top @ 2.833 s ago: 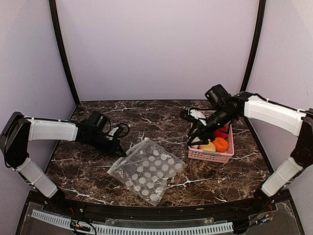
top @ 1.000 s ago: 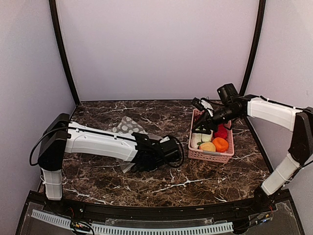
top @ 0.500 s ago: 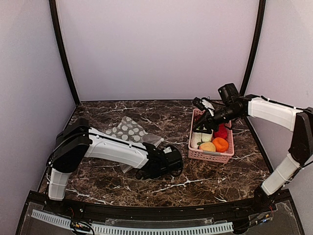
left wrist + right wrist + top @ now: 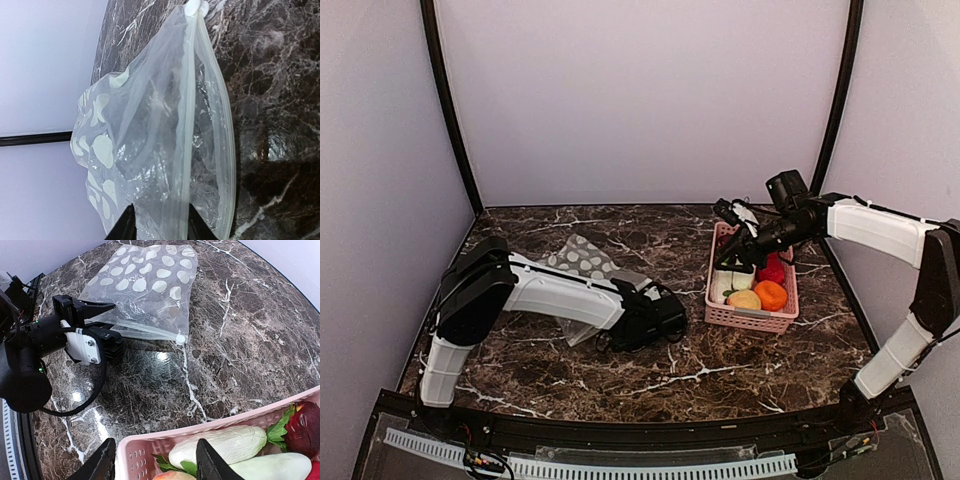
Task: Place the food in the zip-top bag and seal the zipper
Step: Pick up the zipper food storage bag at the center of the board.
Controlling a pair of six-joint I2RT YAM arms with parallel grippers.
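The zip-top bag (image 4: 150, 282), clear with white dots, lies on the marble left of centre, its mouth gaping toward my left gripper (image 4: 161, 227). The fingers straddle the upper lip, and the zipper (image 4: 184, 125) strip runs between them with a gap on either side. The food sits in the pink basket (image 4: 750, 318): two white radishes (image 4: 220, 442), a dark purple piece (image 4: 305, 422), an orange (image 4: 770, 294), a yellowish piece (image 4: 745, 299) and a red ball (image 4: 772, 270). My right gripper (image 4: 156, 462) hovers open over the basket's near corner, holding nothing.
The left arm (image 4: 560, 295) stretches low across the table's middle, covering part of the bag. Dark marble (image 4: 240, 340) separates the bag from the basket. Flat walls and black posts (image 4: 448, 110) ring the table.
My left jaws have widened around the bag's upper lip, and the left arm has shifted slightly. Well earlier the bag lay flat at the table's centre. The right arm has also shifted.
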